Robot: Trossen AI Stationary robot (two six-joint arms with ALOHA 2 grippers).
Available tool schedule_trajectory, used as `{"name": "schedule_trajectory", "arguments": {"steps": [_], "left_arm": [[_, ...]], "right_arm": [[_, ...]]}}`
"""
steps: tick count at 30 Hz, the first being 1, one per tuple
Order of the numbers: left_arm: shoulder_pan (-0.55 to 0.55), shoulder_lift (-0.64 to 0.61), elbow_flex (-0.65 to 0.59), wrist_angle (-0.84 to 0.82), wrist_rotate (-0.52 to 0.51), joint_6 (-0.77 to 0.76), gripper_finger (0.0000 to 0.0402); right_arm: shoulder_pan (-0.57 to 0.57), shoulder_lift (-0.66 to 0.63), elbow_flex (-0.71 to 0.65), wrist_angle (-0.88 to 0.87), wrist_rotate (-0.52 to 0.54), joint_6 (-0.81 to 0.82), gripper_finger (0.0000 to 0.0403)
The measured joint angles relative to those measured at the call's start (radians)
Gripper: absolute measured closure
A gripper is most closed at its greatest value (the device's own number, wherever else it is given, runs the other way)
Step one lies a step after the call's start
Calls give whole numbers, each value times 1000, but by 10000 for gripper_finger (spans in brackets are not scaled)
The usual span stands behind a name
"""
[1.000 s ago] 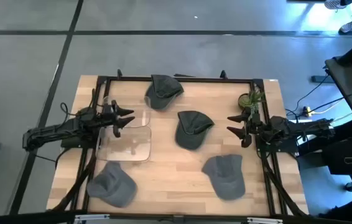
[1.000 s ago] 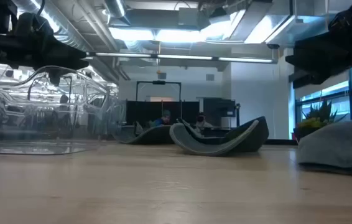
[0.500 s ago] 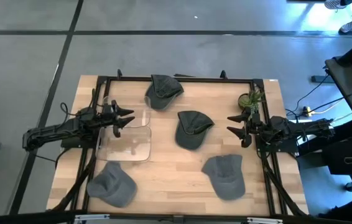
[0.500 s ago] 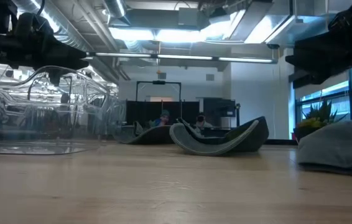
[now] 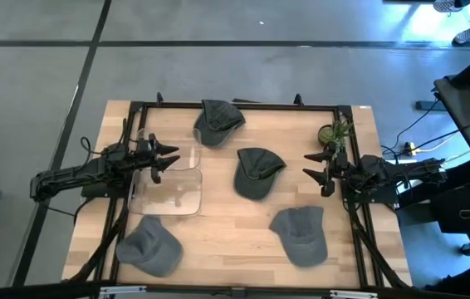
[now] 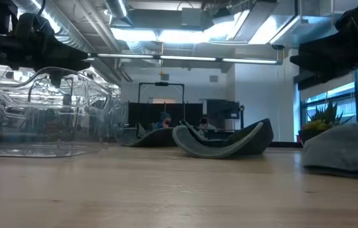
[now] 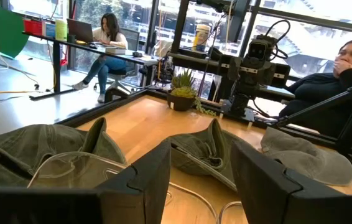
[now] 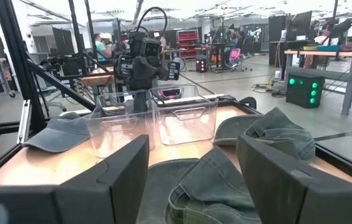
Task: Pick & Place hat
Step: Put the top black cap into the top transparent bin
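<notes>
Four grey hats lie on the wooden surface. One hat sits at the far edge, a second hat lies near the middle with its underside turned up, a third hat rests toward the near right, and a fourth hat lies at the near left corner. All four are apart from one another and from both arms.

A clear plastic bin stands on the left part of the surface, between the far hat and the near-left hat. The left hand hangs over the bin's far side with its fingers spread apart and nothing between them. In the left wrist view its two dark fingers frame the middle hat, with the bin's rim just beneath.

The right hand hovers at the right edge, just right of the middle hat, its fingers likewise apart and empty. A small potted plant stands beside it at the far right.

In the low view the middle hat curls upward like a bowl; whether its brim touches the hat behind it is hard to tell. A seated person works at a desk in the room beyond.
</notes>
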Motion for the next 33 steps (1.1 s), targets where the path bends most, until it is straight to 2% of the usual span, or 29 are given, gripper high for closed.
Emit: {"name": "schedule_trajectory", "arguments": {"steps": [33], "left_arm": [[0, 0, 0, 44, -52, 33, 239]], "right_arm": [[0, 0, 0, 0, 0, -82, 160]]}}
